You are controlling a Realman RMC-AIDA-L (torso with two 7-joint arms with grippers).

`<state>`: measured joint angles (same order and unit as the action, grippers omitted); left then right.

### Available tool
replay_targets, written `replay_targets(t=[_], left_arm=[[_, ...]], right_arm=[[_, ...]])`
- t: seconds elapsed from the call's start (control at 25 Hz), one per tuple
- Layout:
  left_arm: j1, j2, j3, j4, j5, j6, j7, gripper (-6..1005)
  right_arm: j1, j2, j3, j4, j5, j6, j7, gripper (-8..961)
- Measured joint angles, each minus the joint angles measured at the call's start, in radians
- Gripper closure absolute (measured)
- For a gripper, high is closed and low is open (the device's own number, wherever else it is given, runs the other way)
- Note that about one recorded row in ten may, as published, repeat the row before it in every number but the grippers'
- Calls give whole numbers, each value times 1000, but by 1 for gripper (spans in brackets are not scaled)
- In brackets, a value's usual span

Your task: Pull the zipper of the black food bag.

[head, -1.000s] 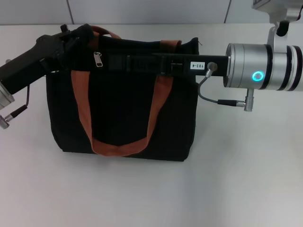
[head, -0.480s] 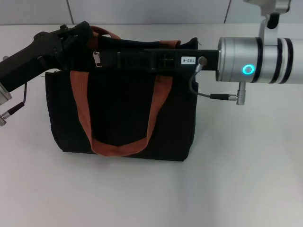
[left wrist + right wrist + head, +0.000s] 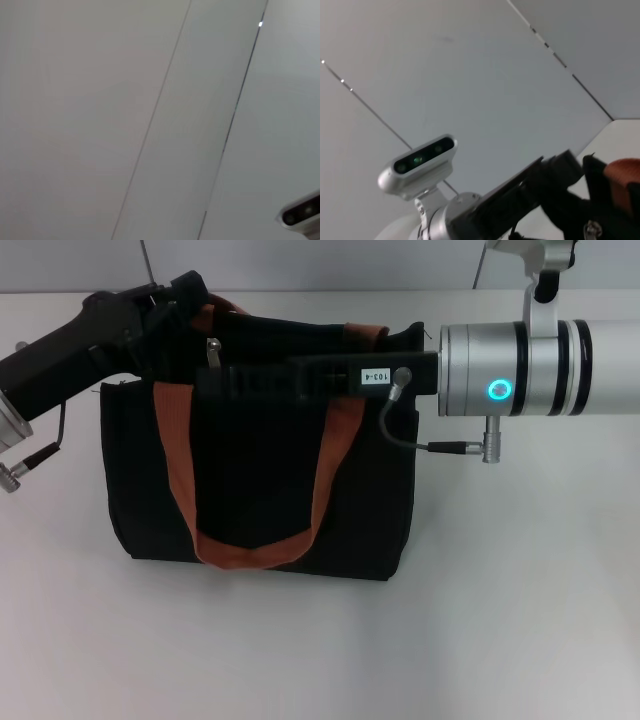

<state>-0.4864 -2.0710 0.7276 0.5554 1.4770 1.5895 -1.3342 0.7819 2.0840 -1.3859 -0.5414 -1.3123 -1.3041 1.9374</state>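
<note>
The black food bag [image 3: 255, 470] stands upright on the white table, its rust-orange straps [image 3: 175, 450] hanging down the front. The small silver zipper [image 3: 213, 345] stands up on the top edge near the bag's left end. My left gripper [image 3: 185, 302] is at the bag's top left corner, against the strap and fabric. My right gripper [image 3: 206, 380] reaches in from the right and lies along the top edge, its tip just below the zipper. Black on black hides the left grip. In the right wrist view the zipper [image 3: 590, 228] shows beside the left gripper [image 3: 560, 172].
The white table [image 3: 500, 620] spreads in front of and to the right of the bag. A pale panelled wall runs behind it. The right arm's silver wrist [image 3: 520, 370] and a looping cable [image 3: 400, 435] hang beside the bag's right end.
My right gripper has slid left along the bag's top edge. The left gripper and the bag's left corner have risen a little. The zipper now stands above the right gripper's tip.
</note>
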Motion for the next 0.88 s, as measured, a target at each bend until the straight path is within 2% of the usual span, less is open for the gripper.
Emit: replay_targets(t=[0.6,0.88], left_arm=[[-3,-1,2,0,-6,28,11,977],[-10,-1,2,-3,-8,29,12,977]], right_arm=[[2,2,6,-2,4,38,16,246],[3,2,-11,-36,1,9,-4,246]])
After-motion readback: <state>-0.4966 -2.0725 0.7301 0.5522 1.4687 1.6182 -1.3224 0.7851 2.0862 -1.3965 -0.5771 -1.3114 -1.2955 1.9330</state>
